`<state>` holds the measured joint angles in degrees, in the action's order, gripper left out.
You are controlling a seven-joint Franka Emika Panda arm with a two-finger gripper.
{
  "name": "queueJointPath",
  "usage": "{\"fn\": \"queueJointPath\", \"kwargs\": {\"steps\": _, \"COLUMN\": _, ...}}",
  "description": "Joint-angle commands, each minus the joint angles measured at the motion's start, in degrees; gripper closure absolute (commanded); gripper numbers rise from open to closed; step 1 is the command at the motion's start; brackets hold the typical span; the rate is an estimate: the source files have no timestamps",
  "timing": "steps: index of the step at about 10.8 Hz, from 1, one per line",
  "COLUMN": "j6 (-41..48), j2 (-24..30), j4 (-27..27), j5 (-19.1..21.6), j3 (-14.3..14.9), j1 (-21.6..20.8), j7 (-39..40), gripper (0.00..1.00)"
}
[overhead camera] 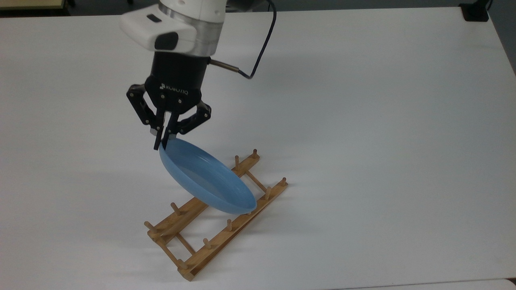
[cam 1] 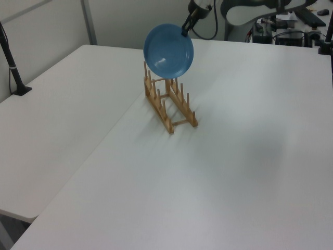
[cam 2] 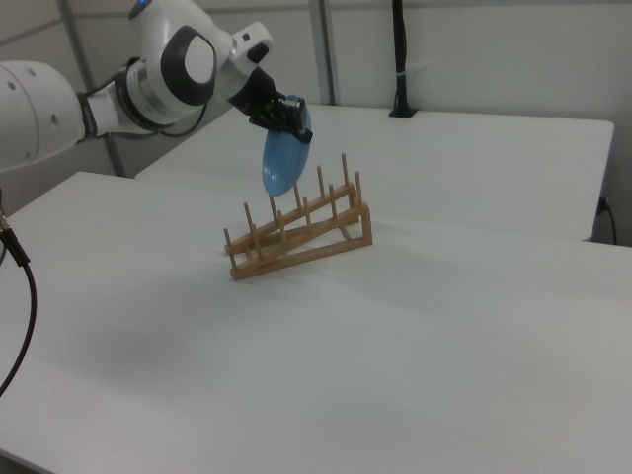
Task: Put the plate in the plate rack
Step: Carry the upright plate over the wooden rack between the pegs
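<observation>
The light-blue plate (overhead camera: 207,183) (cam 1: 167,50) (cam 2: 279,161) hangs on edge in the air, its lower rim just above the middle of the wooden plate rack (overhead camera: 189,257) (cam 1: 179,107) (cam 2: 316,232). My gripper (overhead camera: 161,141) (cam 1: 186,28) (cam 2: 291,117) is shut on the plate's upper rim, pinching it between both black fingers. In the top view the plate covers part of the rack's far rail. The rack lies on the white table (overhead camera: 383,141) and holds nothing.
A black post (cam 1: 11,67) stands clamped at the left view's left table edge, and another post (cam 2: 400,59) rises at the back of the right view. A black cable (overhead camera: 262,44) trails from my wrist. Equipment sits beyond the table (cam 1: 291,21).
</observation>
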<state>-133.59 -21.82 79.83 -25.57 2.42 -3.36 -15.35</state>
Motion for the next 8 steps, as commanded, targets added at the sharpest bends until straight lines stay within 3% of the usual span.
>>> {"fn": "queueJointPath", "kwargs": {"steps": 1, "j6": -1.41, "j2": -3.13, "j4": -0.82, "j5": -8.15, "j3": 0.13, "j1": -0.94, "j7": -5.81, "gripper": 1.00}}
{"fn": "queueJointPath", "kwargs": {"steps": 8, "j6": -2.64, "j2": -4.64, "j4": 0.06, "j5": -12.74, "j3": 0.13, "j1": -3.41, "j7": -7.67, "gripper": 1.00}}
